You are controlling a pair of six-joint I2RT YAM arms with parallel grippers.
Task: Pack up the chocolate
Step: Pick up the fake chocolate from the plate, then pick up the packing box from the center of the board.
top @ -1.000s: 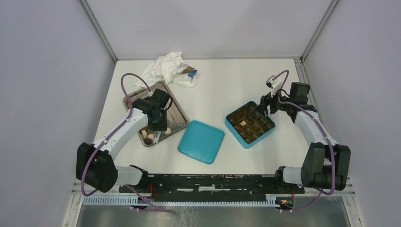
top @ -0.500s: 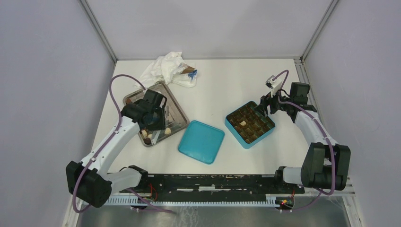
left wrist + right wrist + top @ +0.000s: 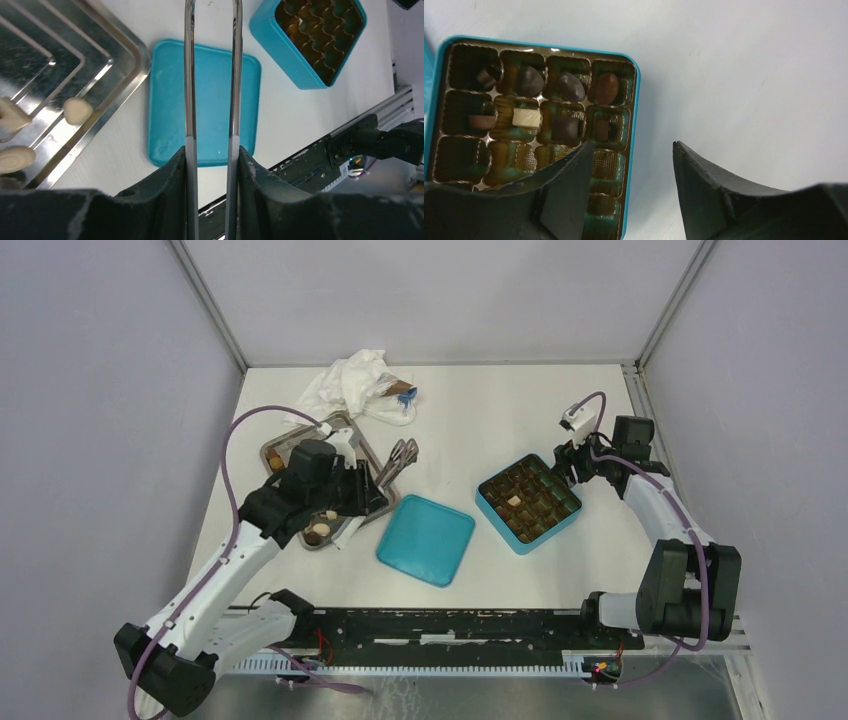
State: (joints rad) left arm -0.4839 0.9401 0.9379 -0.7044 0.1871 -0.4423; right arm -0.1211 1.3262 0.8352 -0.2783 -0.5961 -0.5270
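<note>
You find the chocolate (image 3: 565,127) in two places. Several small pieces sit inside the teal box (image 3: 272,50), at 3 o'clock on the table (image 3: 480,410), each one in its own cup. Most are dark brown, one is a mid-brown oval (image 3: 606,87) and one is a cream-white block (image 3: 526,117). The other pieces lie loose on the metal tray (image 3: 60,55) at 9 o'clock, brown and cream-white lumps (image 3: 76,110). Your left gripper (image 3: 212,152) presses its fingers on the two arms of the metal tongs (image 3: 189,75). Whether the tong tips carry a piece, you cannot tell. Your right gripper (image 3: 633,145) hovers over the box's 1 o'clock corner with fingers well apart, holding nothing. The teal lid (image 3: 425,538) lies flat between tray and box.
</note>
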